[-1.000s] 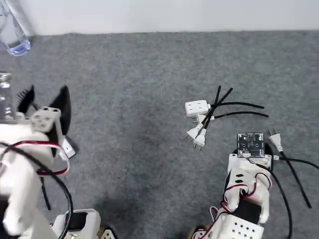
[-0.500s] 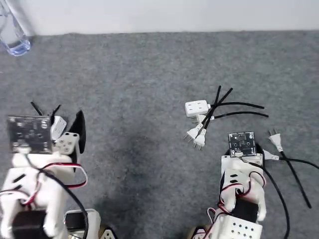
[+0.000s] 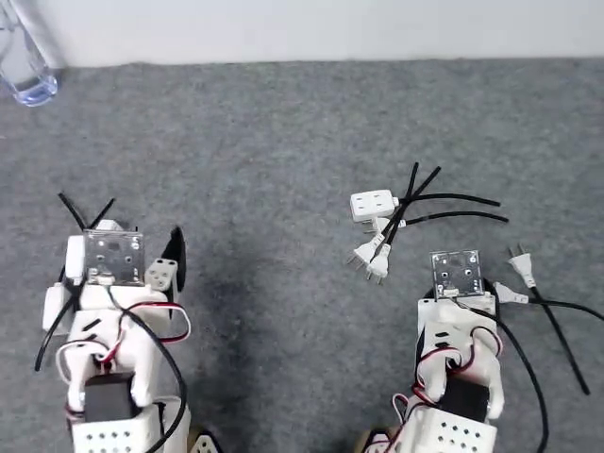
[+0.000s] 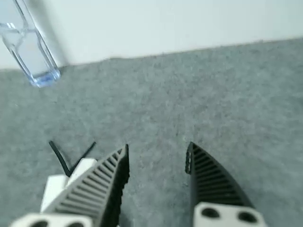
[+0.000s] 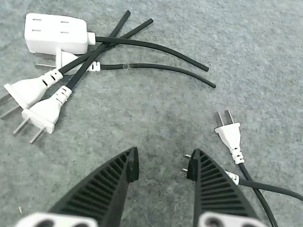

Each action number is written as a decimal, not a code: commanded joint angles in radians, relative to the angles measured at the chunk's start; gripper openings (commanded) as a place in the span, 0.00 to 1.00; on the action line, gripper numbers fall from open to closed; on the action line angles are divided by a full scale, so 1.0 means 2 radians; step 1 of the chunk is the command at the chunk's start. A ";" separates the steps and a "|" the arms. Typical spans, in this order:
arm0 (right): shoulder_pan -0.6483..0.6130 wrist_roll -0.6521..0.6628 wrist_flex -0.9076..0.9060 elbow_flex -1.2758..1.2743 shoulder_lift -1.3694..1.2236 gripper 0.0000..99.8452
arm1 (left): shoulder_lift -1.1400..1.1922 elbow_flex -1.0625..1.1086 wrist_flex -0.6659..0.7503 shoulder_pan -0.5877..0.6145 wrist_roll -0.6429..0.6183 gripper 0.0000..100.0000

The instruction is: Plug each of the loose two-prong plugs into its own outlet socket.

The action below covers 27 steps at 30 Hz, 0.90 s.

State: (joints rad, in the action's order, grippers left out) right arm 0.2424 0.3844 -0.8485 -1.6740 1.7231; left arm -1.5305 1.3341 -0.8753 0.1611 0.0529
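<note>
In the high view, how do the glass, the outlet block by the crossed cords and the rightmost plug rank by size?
1. glass, though cut off by the edge
2. outlet block
3. rightmost plug

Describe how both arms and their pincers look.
Both arms are white plastic shells, the left arm and the right arm, each looped with red and black wires and topped by a small square circuit board. The left pincer and right pincer have black, ribbed, pointed fingers on white bases.
</note>
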 commanded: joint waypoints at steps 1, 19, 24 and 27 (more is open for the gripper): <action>-0.010 0.006 -0.003 -0.007 0.007 0.18 | -0.024 0.066 0.064 0.002 -0.026 0.18; -0.076 -0.021 -0.109 0.261 -0.026 0.18 | -0.144 0.174 0.058 0.021 -0.031 0.18; -0.082 -0.019 -0.105 0.398 -0.191 0.18 | -0.144 0.174 0.058 0.021 -0.029 0.18; -0.082 -0.019 -0.107 0.496 -0.316 0.18 | -0.144 0.174 0.058 0.021 -0.029 0.18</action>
State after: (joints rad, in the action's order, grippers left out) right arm 0.0921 0.3537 -1.0587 -0.9037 1.3318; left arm -1.7975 1.6901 -0.7587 0.1979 -0.0054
